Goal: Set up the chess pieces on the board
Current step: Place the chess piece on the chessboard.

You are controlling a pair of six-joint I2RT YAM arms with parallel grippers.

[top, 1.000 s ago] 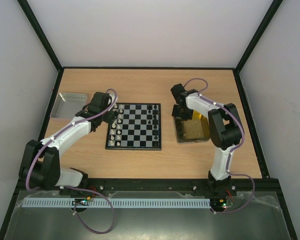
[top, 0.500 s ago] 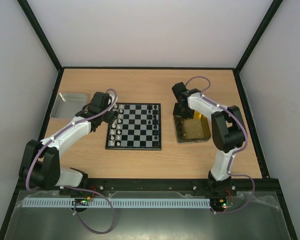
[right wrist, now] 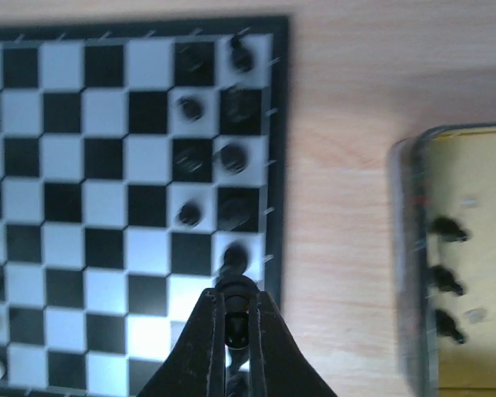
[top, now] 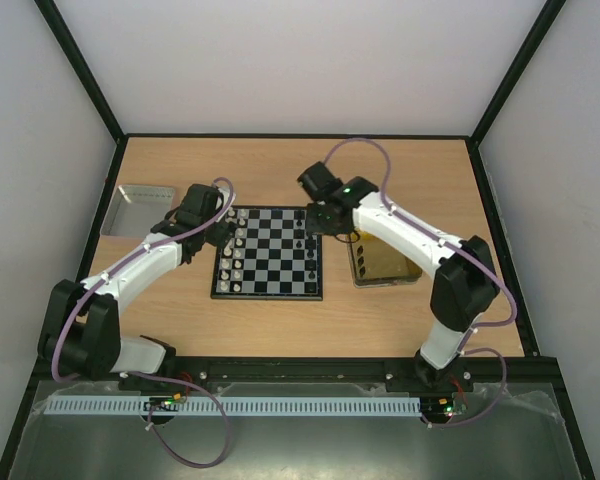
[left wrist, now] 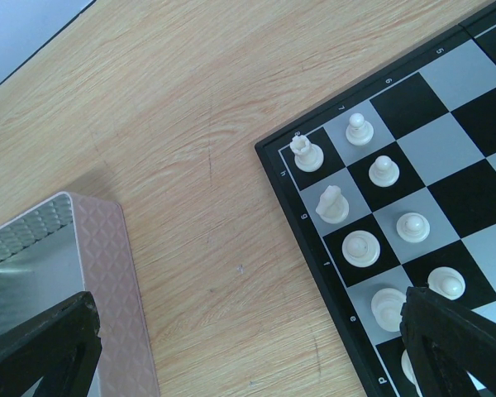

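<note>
The board (top: 268, 252) lies mid-table. White chess pieces (top: 235, 250) stand along its left columns, and black ones (top: 302, 240) stand on its right side. In the left wrist view, white pieces (left wrist: 307, 154) fill the board's corner squares. My left gripper (left wrist: 248, 364) is open and empty, over the wood at the board's left edge (top: 220, 235). My right gripper (right wrist: 236, 308) is shut on a black chess piece (right wrist: 236, 289), held above the board's right column; in the top view this gripper (top: 316, 218) is over the board's far right part. Black pieces (right wrist: 188, 107) stand on nearby squares.
The yellow-tinted tray (top: 385, 258) lies right of the board; three black pieces (right wrist: 448, 279) lie in it. The silver metal tray (top: 140, 208) lies left of the board, close to my left finger (left wrist: 41, 347). Dark frame walls edge the table.
My right arm has swung left from above the yellow tray to over the board's right side, with a black piece in its jaws. The left arm has not moved.
</note>
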